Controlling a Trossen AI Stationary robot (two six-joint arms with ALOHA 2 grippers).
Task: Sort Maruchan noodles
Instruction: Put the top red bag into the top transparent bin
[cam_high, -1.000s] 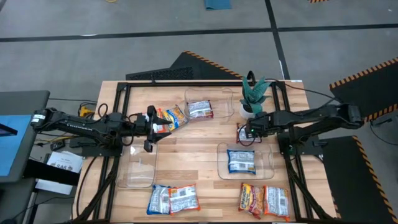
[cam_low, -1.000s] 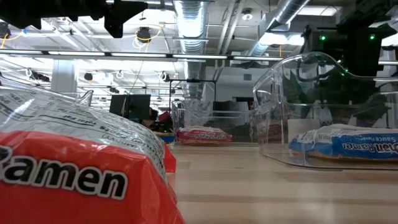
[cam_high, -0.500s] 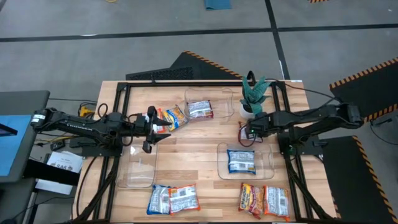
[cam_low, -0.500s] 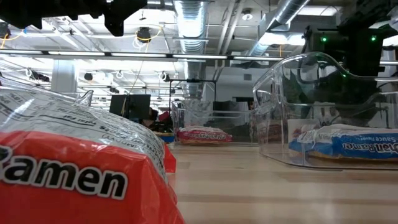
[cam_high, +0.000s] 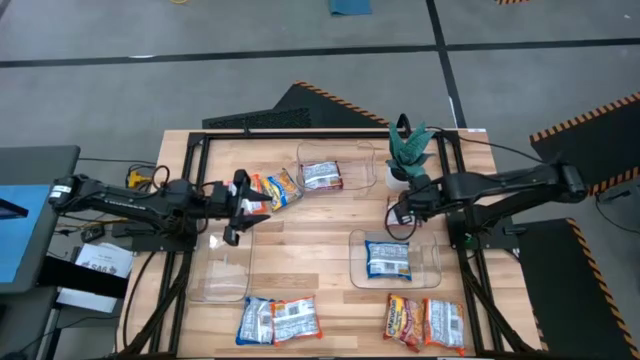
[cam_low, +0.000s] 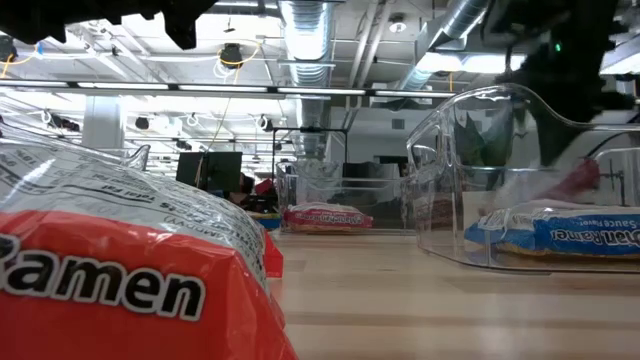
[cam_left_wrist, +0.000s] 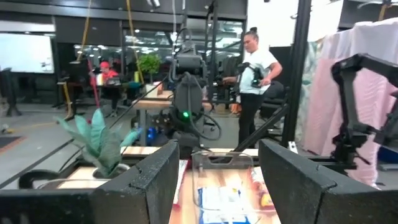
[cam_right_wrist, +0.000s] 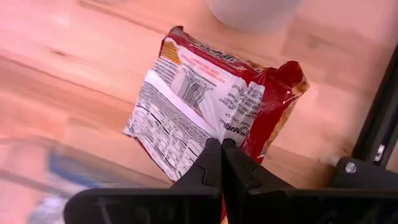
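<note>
My right gripper (cam_high: 402, 212) is shut on a red Maruchan noodle packet (cam_right_wrist: 211, 99) in front of the potted plant, its printed white back turned to the wrist camera. My left gripper (cam_high: 240, 207) hovers open over the table's left part, beside two orange-yellow packets (cam_high: 276, 188) that lie flat. One packet lies in the far clear bin (cam_high: 322, 176), and a blue one (cam_high: 387, 258) in the right bin. More packets lie flat along the near edge (cam_high: 278, 320) (cam_high: 424, 320). My right gripper pinches the red packet between its two fingers near the middle of its printed back. The fingers slant down from the table's right side. In the low view the packet shows as a red blur (cam_low: 580, 180) raised above table height, tilted.
A green potted plant (cam_high: 408, 150) stands just beyond my right gripper. An empty clear bin (cam_high: 222, 270) sits near the left front. A black frame rail (cam_high: 445, 180) runs along the table's right side. A person stands in the room behind the table (cam_left_wrist: 252, 68).
My right gripper has shut on the red packet and risen a little toward the far edge. The packet, flat on the table before, is now raised and tilted in the hold.
</note>
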